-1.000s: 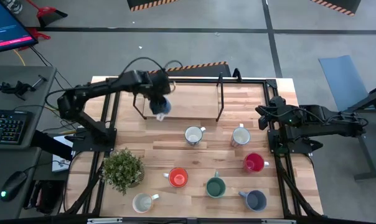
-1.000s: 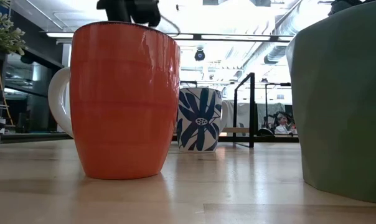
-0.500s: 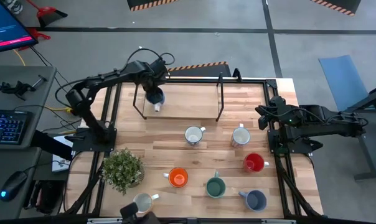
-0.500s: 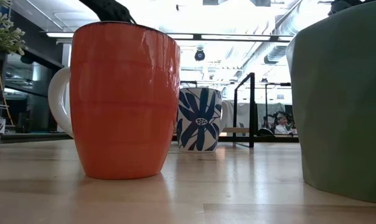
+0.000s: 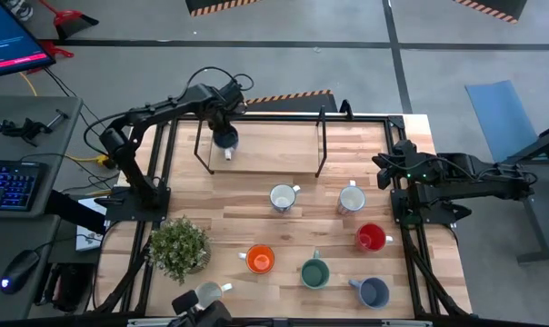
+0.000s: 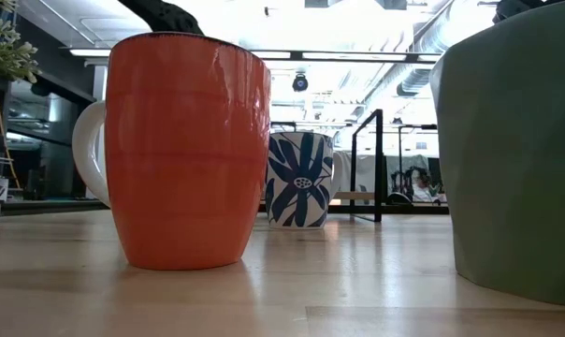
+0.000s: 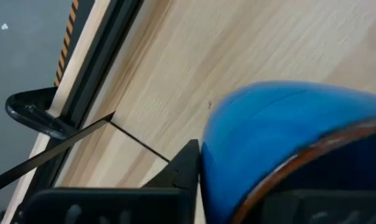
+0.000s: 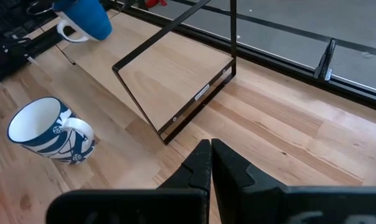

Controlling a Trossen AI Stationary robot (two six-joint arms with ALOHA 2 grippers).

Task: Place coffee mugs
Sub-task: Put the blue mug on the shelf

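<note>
My left gripper (image 5: pixel 224 129) is shut on a blue mug (image 5: pixel 225 140) with a white handle (image 5: pixel 228 154), over the far left end of the black wire rack's wooden shelf (image 5: pixel 274 153). The mug also shows in the right wrist view (image 8: pixel 88 17). Whether it touches the shelf, I cannot tell. On the table stand a blue-patterned mug (image 5: pixel 282 197), a grey mug (image 5: pixel 350 198), a red mug (image 5: pixel 371 238), an orange mug (image 5: pixel 259 260), a green mug (image 5: pixel 314 272), a slate-blue mug (image 5: pixel 373 292) and a cream mug (image 5: pixel 208 294). My right gripper (image 8: pixel 210 155) is shut and empty at the table's right side. My left gripper holds the blue mug at its rim (image 7: pixel 281 168), coming from above. One finger (image 7: pixel 188 165) lies against the outer wall; the other is hidden behind the rim, seemingly inside. The mug hangs below the fingers, slightly tilted, its white handle (image 8: pixel 66 31) toward the table's near side.
A leafy potted plant (image 5: pixel 178 247) stands near the front left. The rack's black frame (image 5: pixel 322 141) rises around the shelf. In the low view the orange mug (image 6: pixel 189 150) and green mug (image 6: pixel 516 150) stand close. A dark shape (image 5: pixel 200 311) shows at the near edge.
My left gripper has carried the blue mug toward the table's far edge and a little left, over the rack's far left end, and has then nearly stopped. A dark shape has come up at the near edge beside the cream mug.
</note>
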